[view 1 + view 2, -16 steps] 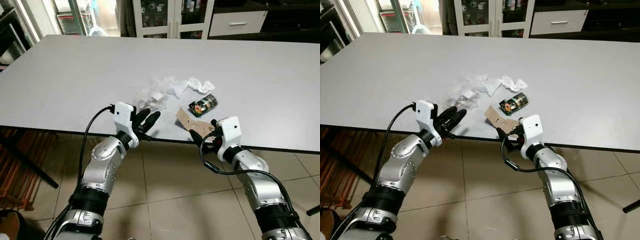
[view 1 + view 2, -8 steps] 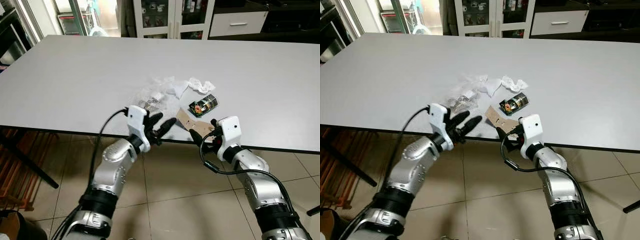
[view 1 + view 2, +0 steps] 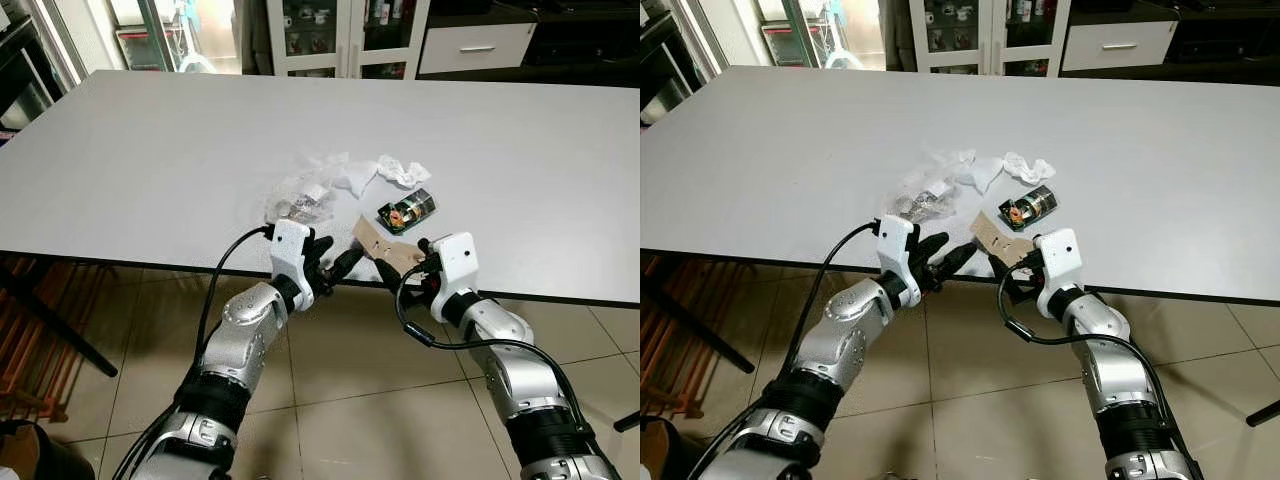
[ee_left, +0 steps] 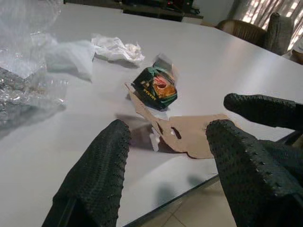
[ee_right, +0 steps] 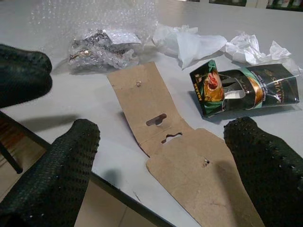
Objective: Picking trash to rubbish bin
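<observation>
A folded brown cardboard piece lies at the front edge of the white table. Behind it are a crushed dark green packet, crumpled white tissues and a clear bubble-wrap bundle. My left gripper is open at the table edge, just left of the cardboard. My right gripper is open too, its fingers either side of the cardboard's near end without touching it. In the left wrist view the cardboard and packet sit beyond the spread fingers.
Tiled floor lies under both arms. A wooden rack stands under the table at the left. Glass-door cabinets and a drawer unit line the far wall.
My left gripper has moved right along the table edge, from near the bubble wrap to beside the cardboard. The right gripper has barely moved.
</observation>
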### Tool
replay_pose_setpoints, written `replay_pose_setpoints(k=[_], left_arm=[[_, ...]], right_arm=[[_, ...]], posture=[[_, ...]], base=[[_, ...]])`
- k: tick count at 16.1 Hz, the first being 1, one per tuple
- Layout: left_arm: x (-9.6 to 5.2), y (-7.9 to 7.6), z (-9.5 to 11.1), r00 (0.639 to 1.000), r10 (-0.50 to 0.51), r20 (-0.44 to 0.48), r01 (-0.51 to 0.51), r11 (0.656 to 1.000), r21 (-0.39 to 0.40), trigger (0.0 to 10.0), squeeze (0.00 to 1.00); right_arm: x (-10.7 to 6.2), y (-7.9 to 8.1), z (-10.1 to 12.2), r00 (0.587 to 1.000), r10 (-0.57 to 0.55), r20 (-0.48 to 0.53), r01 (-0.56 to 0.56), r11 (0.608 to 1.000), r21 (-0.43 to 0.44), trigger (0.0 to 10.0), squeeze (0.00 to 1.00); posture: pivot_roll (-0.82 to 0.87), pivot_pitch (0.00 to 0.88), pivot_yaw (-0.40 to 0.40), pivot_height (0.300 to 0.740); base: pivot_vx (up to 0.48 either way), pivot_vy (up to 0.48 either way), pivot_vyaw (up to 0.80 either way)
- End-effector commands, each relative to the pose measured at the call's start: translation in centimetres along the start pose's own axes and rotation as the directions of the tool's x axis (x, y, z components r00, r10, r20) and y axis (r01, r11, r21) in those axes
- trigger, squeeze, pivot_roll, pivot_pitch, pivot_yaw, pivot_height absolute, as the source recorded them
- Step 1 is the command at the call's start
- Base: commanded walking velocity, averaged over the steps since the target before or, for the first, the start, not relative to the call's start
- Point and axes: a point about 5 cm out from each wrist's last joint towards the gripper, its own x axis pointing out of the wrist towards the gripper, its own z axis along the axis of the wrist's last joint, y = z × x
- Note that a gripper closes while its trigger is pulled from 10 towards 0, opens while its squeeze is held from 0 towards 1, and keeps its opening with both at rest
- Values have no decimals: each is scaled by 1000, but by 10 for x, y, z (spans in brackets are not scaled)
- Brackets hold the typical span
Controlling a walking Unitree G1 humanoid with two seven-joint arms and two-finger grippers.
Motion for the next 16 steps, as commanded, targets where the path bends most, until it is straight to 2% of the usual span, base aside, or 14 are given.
replay_pose_setpoints(k=[1, 8, 11, 16], left_arm=[[4, 0, 2, 1000, 8, -2, -8, 1000, 16, 10000, 0], [30, -9, 14, 998, 57, 8, -57, 996, 74, 10000, 0], [36, -12, 17, 998, 66, 9, -66, 994, 86, 10000, 0], [41, -5, 20, 988, 152, -26, -144, 970, 194, 10000, 0]], right_arm=[[0, 2, 1, 1000, 1, 2, -1, 1000, 4, 10000, 0], [-1, 6, 1, 1000, -7, 9, 7, 1000, 14, 10000, 0], [-2, 6, 1, 1000, -13, 12, 13, 1000, 18, 10000, 0], [-2, 7, 0, 1000, -24, 12, 23, 999, 26, 10000, 0]], posture=[[-118, 38, 73, 740], [-138, 47, 88, 740], [-143, 49, 93, 740], [-143, 50, 101, 740]], base=[[0, 0, 0], [0, 0, 0], [0, 0, 0], [0, 0, 0]])
